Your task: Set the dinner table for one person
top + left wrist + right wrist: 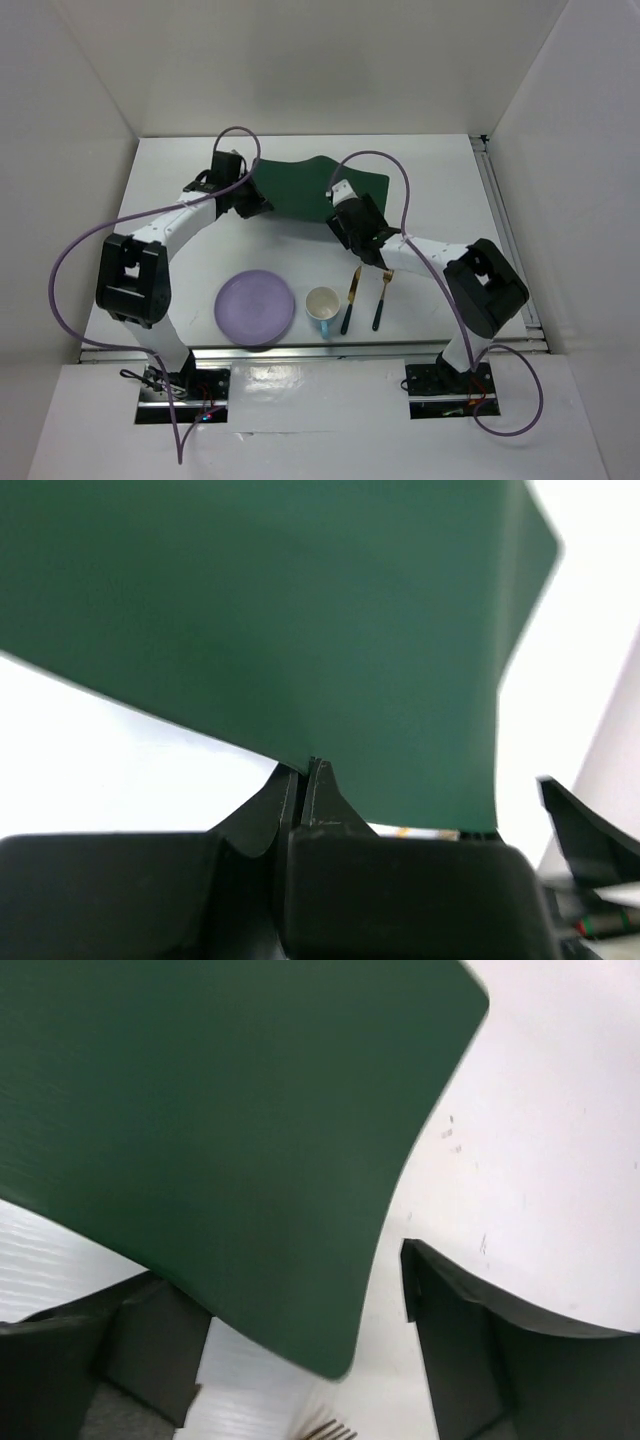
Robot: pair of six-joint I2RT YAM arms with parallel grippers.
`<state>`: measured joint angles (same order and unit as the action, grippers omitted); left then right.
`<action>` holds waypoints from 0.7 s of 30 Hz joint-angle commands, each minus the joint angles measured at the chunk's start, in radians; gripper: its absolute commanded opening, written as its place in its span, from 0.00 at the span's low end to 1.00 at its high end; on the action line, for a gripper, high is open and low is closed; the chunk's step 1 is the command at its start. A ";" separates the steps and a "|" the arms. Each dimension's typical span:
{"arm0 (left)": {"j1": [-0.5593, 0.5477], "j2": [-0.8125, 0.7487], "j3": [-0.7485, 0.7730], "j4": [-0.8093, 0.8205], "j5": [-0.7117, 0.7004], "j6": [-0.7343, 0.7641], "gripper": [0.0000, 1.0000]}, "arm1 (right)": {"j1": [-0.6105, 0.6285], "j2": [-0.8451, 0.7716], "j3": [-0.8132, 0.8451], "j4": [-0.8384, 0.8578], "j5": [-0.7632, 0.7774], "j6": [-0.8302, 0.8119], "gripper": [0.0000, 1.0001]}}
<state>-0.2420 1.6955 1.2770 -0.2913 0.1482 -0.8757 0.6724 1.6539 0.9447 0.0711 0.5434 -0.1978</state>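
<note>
The dark green placemat (315,187) is held up, bowed, over the back middle of the white dinner table (440,180). My left gripper (252,200) is shut on the mat's left edge; in the left wrist view the jaws pinch the mat's rim (305,770) and the mat (300,610) fills the frame above. My right gripper (352,218) is open at the mat's near right corner. In the right wrist view that corner (335,1360) sits between the spread fingers (470,1350), untouched by either.
Near the front edge lie a purple plate (256,307), a cream cup with a blue handle (322,303), a gold knife (350,298) and a gold fork (381,298), both black-handled. Fork tines show in the right wrist view (325,1430). White walls enclose the table.
</note>
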 commanded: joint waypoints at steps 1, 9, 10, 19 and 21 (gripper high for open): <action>0.010 0.049 0.045 -0.077 -0.048 -0.026 0.00 | -0.027 0.024 0.068 -0.123 0.038 0.043 0.82; 0.010 0.061 0.058 -0.184 -0.082 -0.062 0.25 | -0.027 -0.035 0.120 -0.358 0.055 0.147 0.93; 0.010 0.061 0.048 -0.196 -0.082 -0.071 0.36 | -0.027 -0.074 0.120 -0.373 0.037 0.156 0.93; 0.010 0.015 0.165 -0.308 -0.128 -0.005 1.00 | -0.040 -0.160 0.233 -0.521 -0.249 0.201 0.93; 0.010 0.004 0.189 -0.309 -0.118 0.018 0.95 | -0.082 -0.134 0.298 -0.542 -0.343 0.231 0.93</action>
<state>-0.2348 1.7584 1.3983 -0.5713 0.0452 -0.9012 0.6373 1.5394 1.1507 -0.4225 0.3508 -0.0147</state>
